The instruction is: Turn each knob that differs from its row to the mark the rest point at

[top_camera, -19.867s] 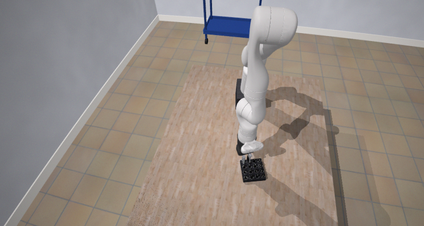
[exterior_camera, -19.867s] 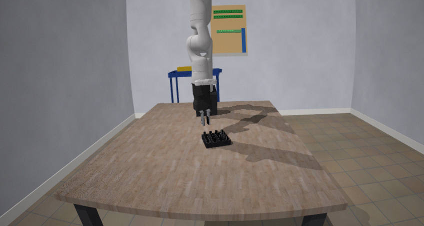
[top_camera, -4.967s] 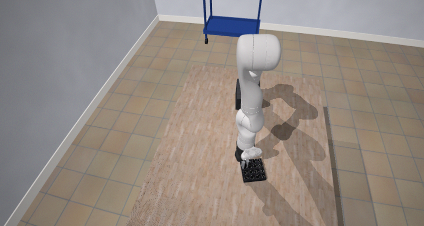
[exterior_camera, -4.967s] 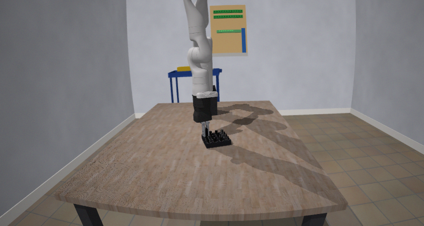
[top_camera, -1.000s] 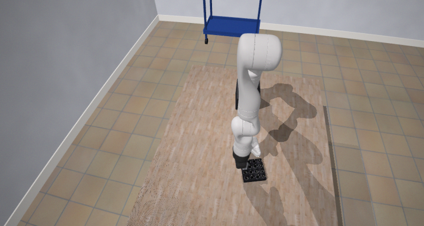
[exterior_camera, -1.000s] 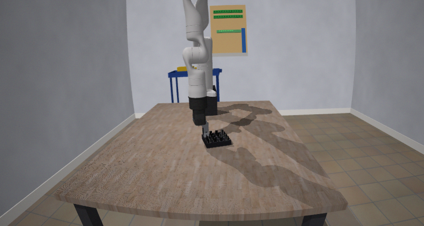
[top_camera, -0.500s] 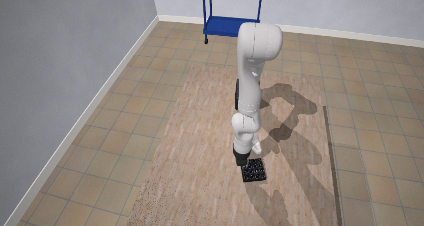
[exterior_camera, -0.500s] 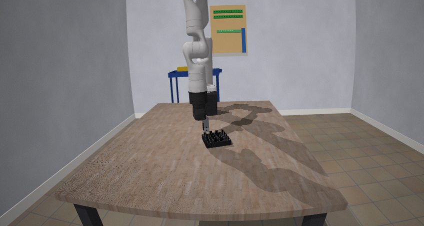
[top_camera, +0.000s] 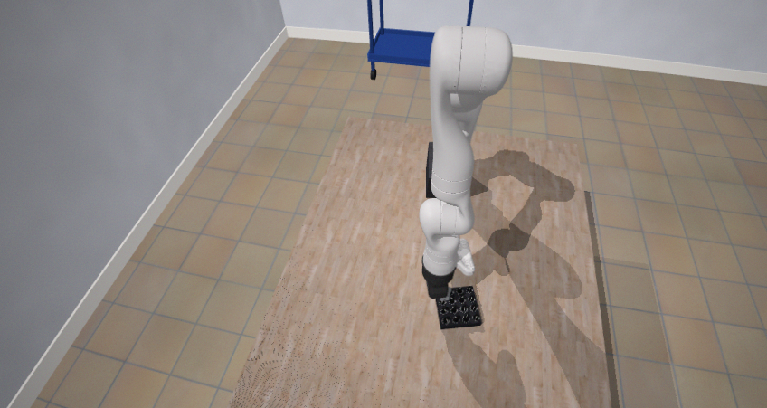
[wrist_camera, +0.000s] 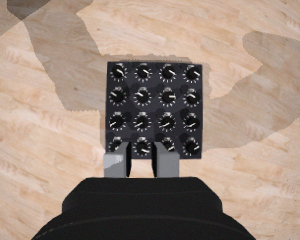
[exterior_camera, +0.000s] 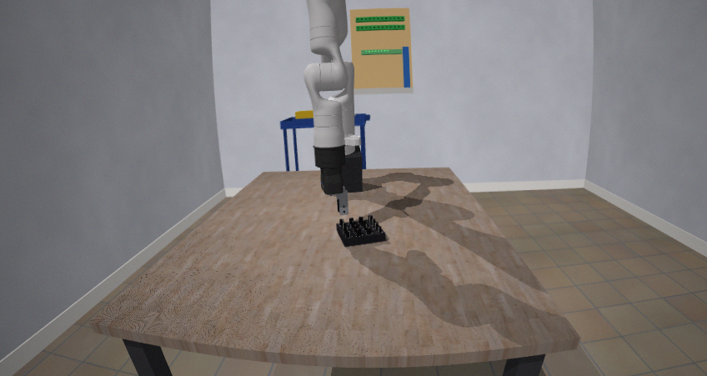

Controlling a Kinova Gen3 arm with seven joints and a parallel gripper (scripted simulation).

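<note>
- As the arm (top_camera: 451,151) (exterior_camera: 329,74) reached down over the table (top_camera: 349,242) (exterior_camera: 248,273) (wrist_camera: 40,175), the gripper (top_camera: 443,298) (exterior_camera: 343,214) (wrist_camera: 141,154) stood partway open, released, nothing grasped.
- Fingers well short of full spread; a clear gap ran between them.
- Tips hung just above the box (top_camera: 460,327) (exterior_camera: 366,241) (wrist_camera: 155,109), at its edge nearest the arm's base. No contact made out.
- Wrist view: the tips overlapped the nearest row, one knob (wrist_camera: 142,147) showing in line with the gap; the left-hand knob of that row was partly hidden.
- Box lay flat on the table, knobs upward, below the gripper. Feet could not be seen.
- Outline nearly square, so no long axis to call; in the wrist view its sides ran almost parallel to the frame.
- Names sat toward the top of the wrist view, putting the front there and the rear on the gripper's side.
- Third row up from the gripper: one knob (wrist_camera: 168,96) had its line to the right, while the two left of it pointed up-left.
- Second row up: all lines slanted down-left.
- Farthest row: all lines slanted down-right.
</note>
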